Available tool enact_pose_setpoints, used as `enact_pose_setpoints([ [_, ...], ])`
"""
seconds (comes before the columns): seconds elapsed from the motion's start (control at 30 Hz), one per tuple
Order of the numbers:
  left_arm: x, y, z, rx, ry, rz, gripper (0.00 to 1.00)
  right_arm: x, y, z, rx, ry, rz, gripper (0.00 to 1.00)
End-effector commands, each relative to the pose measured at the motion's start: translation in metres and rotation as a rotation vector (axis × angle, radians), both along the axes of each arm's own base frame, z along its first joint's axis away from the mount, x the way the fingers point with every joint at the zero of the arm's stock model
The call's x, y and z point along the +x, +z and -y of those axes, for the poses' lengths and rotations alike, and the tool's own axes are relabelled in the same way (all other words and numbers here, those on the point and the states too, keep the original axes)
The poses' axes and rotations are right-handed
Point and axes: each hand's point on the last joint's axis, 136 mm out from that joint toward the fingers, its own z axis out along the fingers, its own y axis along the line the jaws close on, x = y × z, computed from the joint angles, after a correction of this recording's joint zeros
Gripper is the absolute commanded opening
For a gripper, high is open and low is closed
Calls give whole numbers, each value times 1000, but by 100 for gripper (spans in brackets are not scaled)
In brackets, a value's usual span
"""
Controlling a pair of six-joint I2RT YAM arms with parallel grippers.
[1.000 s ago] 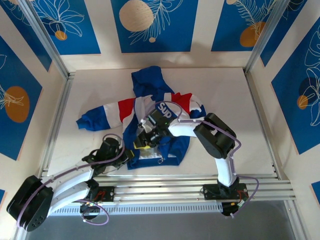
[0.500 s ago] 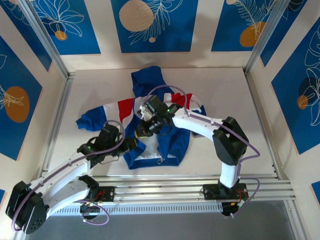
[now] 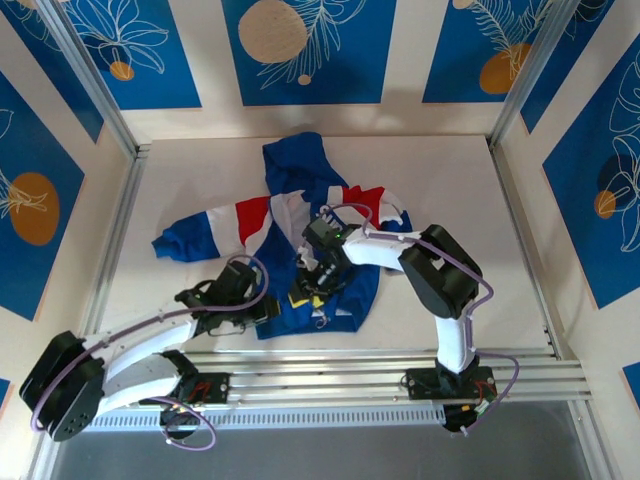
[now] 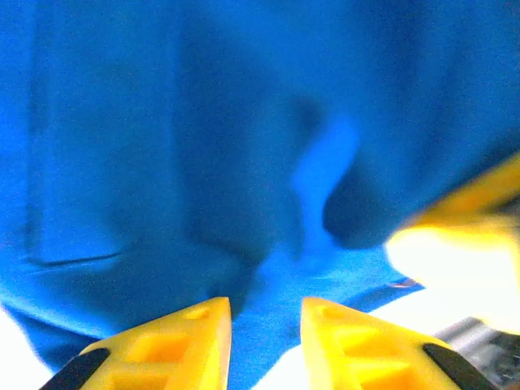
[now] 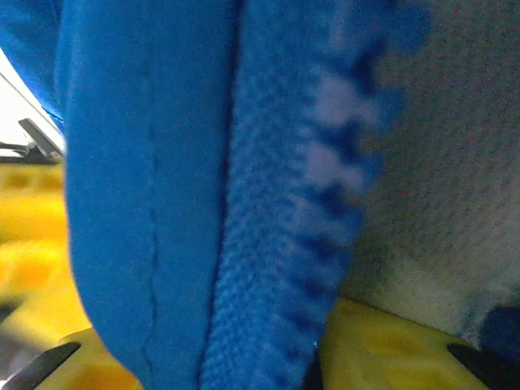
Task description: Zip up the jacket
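Jacket [image 3: 345,285] lies mid-worktop [image 3: 450,180], long axis near to far, hood [image 3: 295,160] far, one sleeve [image 3: 195,238] out left. Right pincer [image 3: 303,293] is open around the zipper edge [image 5: 268,244]. Left pincer [image 3: 268,308] meets the near-left hem, fingers [image 4: 179,341] slightly apart around blue fabric; grip unclear.

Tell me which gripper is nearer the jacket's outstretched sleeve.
Left. The left gripper sits at the jacket hem nearest the sleeve; the right gripper is farther over, at its front opening.
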Motion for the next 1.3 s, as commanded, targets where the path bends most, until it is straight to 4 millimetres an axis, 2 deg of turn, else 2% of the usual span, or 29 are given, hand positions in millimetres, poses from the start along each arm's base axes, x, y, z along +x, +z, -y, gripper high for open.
enact_pose_setpoints([
  [0.0, 2, -11, 2, -16, 27, -5, 27, 6, 26, -10, 166, 43, 66, 40],
  [0.1, 0, -17, 2, -10, 25, -21, 27, 2, 31, -5, 181, 72, 111, 36],
  [0.27, 2, -17, -1, 14, 18, -15, 26, 2, 39, 4, 156, 66, 186, 8],
  [0.33, 6, -10, 1, 3, -1, 9, 27, 2, 45, 5, 159, 59, 199, 1],
  [0.43, 13, 16, 9, -35, -73, 105, 37, 2, 57, 4, 166, 36, 196, 0],
  [0.5, 17, 37, 14, -67, -117, 187, 51, 1, 67, 2, 183, 20, 183, 0],
  [0.53, 18, 46, 16, -89, -133, 222, 55, 1, 72, 0, 195, 14, 183, 0],
  [0.63, 18, 71, 27, -187, -166, 309, 58, 1, 82, -6, 228, -9, 174, 0],
  [0.8, 8, 90, 52, -372, -220, 313, 58, 7, 88, -14, 282, -69, 142, 0],
  [0.93, 4, 92, 63, -415, -235, 283, 55, 12, 89, -22, 323, -96, 98, 0],
  [1.13, 8, 90, 61, -460, -173, 287, 41, 15, 84, -23, 325, -114, 78, 0],
  [1.27, 6, 86, 60, -455, -176, 276, 26, 13, 83, -23, 325, -114, 67, 0],
])
